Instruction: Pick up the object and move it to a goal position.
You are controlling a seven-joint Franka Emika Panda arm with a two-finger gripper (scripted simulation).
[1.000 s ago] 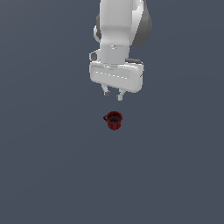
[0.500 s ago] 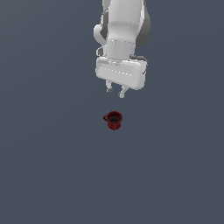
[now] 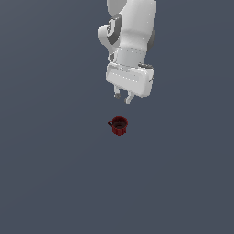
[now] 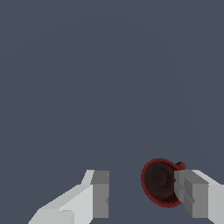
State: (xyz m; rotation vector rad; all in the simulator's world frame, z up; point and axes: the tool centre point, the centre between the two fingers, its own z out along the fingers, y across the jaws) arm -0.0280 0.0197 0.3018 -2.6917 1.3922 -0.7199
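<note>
— What does your gripper (image 3: pixel 124 97) look like on the surface?

— My housing reads as smooth white plastic with a soft, matt sheen, and my fingertips (image 4: pixel 101 194) carry flat grey pads, duller than the white.

— And the mug (image 3: pixel 119 125)?

— Dark red, smooth and slightly glossy like glazed ceramic or hard plastic, I cannot tell which. Its inside looks dark and matt. The floor (image 3: pixel 50 151) beneath is plain, even, matt blue-grey.

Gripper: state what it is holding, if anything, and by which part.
Nothing is held. The gripper is open and hangs apart from the mug, which stands upright on the surface. In the wrist view one finger overlaps the mug's handle side, without clamping it.
</note>
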